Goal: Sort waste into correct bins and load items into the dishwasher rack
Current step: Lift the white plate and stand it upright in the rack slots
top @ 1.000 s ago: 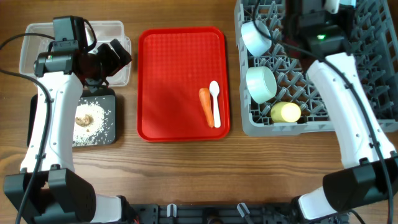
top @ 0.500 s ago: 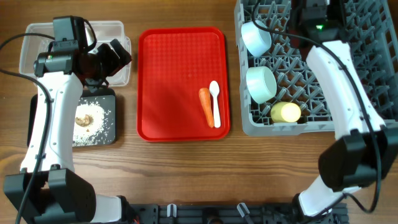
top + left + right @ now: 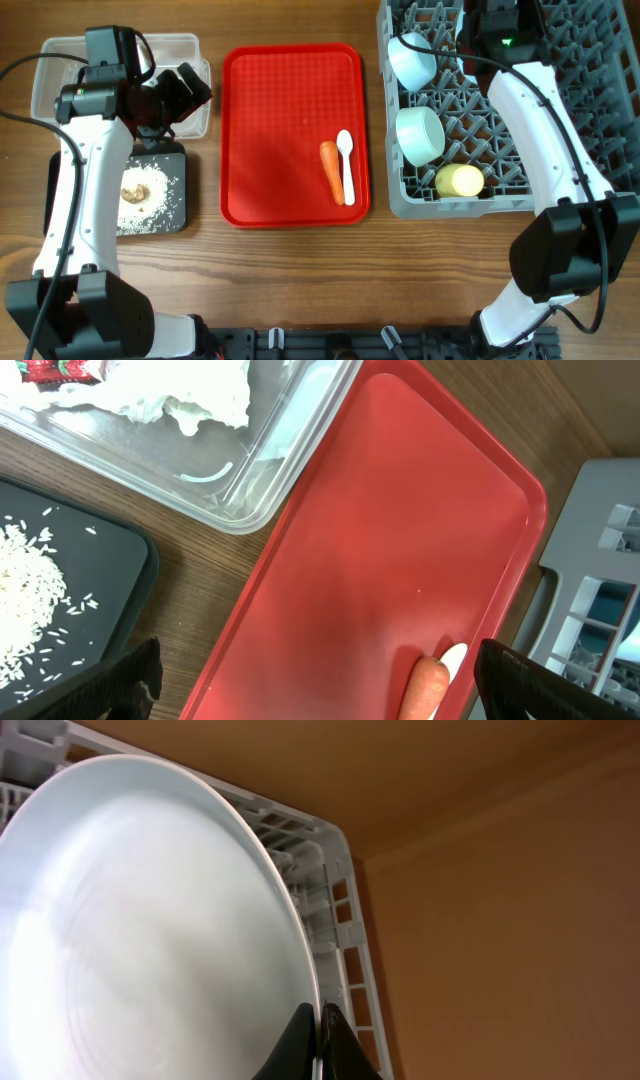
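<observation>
**Overhead view, with both wrist views.** Dishwasher rack, 2 o'clock on the table: bowl at its 11 o'clock, second bowl at 9, yellow cup at 7. Red tray, centre: carrot and white spoon side by side at its 5 o'clock. Clear tub, 10 o'clock: tissue and wrapper inside. Black tray, 8 o'clock: rice and food lump.

Plate: at the rack's 12 o'clock wall, partly hidden from overhead by the arm. R gripper pinches its rim, fingertips closed on it. L gripper hangs spread wide, empty, over the tub/red-tray gap.

Step in hand (judged): seating the plate btwn pegs. Whether the pegs bear it can't be told. Next move calls for letting go only once it stands. Carrot and spoon are not yet sorted.
</observation>
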